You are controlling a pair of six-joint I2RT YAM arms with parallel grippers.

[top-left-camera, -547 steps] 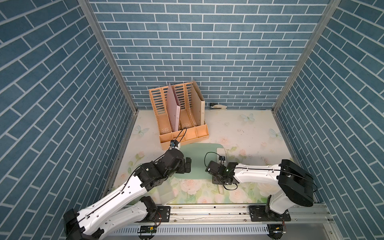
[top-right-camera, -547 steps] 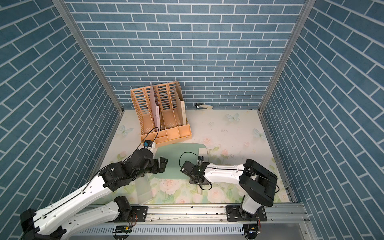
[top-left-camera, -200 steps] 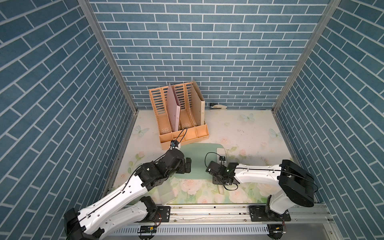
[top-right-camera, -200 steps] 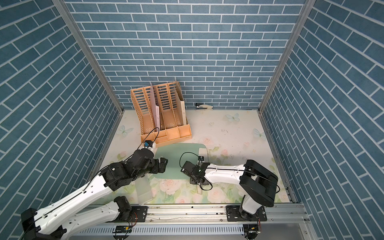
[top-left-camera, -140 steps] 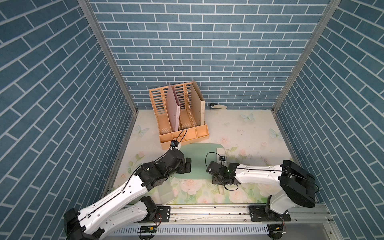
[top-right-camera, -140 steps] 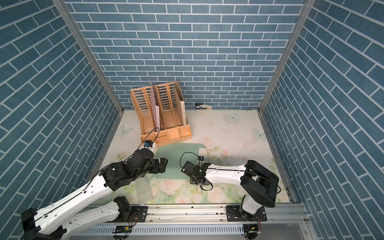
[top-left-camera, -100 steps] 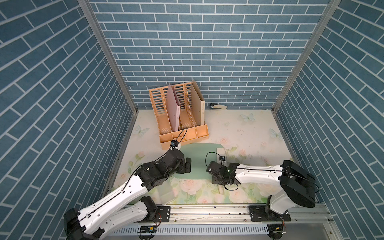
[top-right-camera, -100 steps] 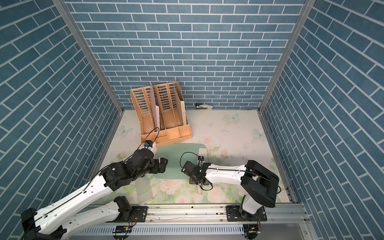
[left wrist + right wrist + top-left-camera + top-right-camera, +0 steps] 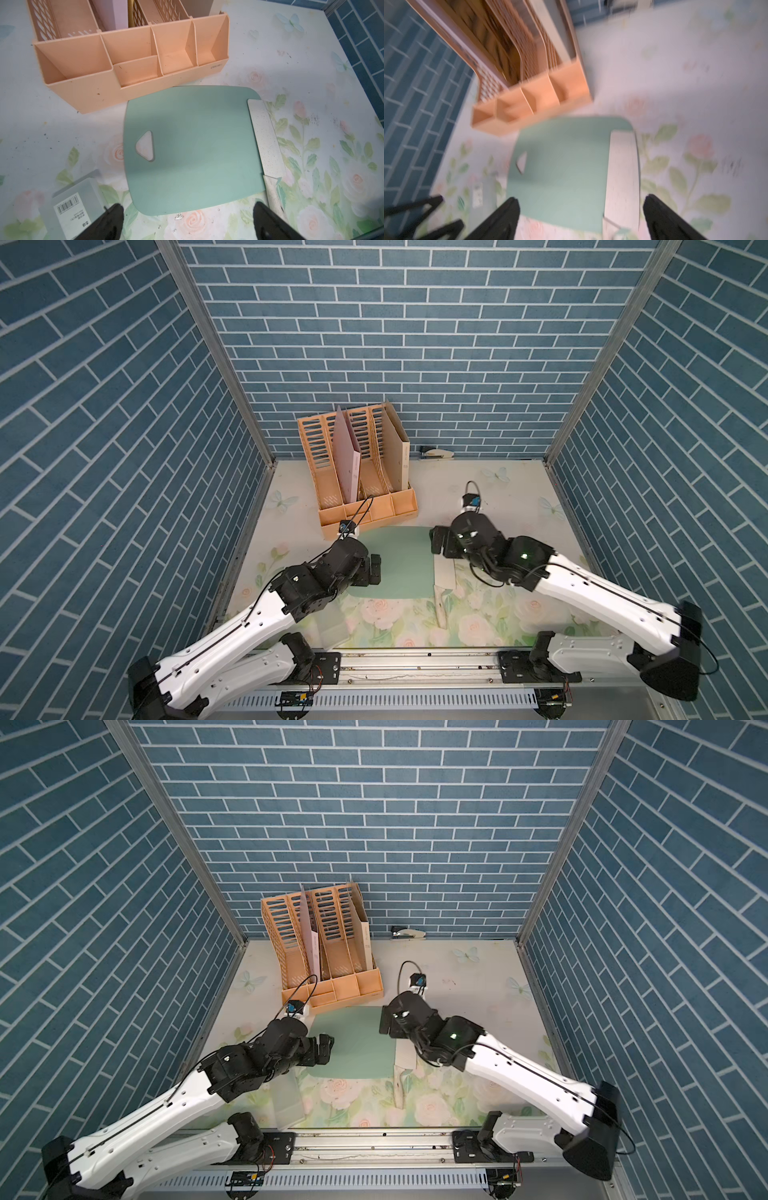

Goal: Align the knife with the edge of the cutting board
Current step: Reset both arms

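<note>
The mint-green cutting board lies flat on the floral table in front of the organiser. The cream-white knife lies along the board's right edge, handle toward the front rail, and nothing touches it. In the wrist views the knife runs parallel to that edge of the board. My right gripper hangs open above the board's far right corner, holding nothing. My left gripper stands open at the board's left edge.
The orange file organiser stands just behind the board. A translucent sleeve with a barcode label lies front left under my left arm. A stapler sits against the back wall.
My right gripper has opened, let go of the knife and risen away from it toward the back. The knife stays along the board's edge. The left arm has not moved.
</note>
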